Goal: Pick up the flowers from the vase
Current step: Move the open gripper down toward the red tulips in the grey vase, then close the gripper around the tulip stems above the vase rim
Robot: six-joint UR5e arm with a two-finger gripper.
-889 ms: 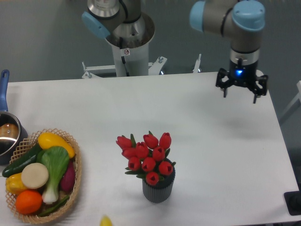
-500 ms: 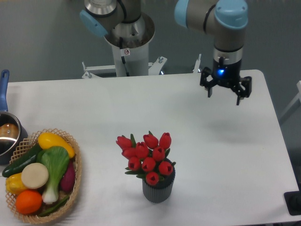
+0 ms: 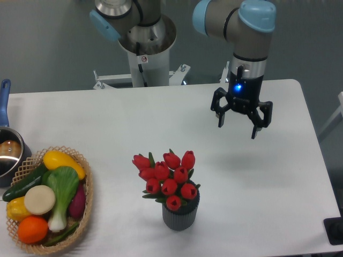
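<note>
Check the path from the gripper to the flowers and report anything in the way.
Nothing visible blocks it. The open gripper hangs above bare table, up and right of the flowers in the vase. The basket sits far left.

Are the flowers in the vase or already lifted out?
In the vase. The red flowers sit bunched in the mouth of the upright grey vase, while the gripper hangs open and empty, well apart from them.

Tool hangs spread wide and empty above the white counter, up and right of the red tulips standing in their ribbed grey vase, wicker vegetable basket far left.
</note>
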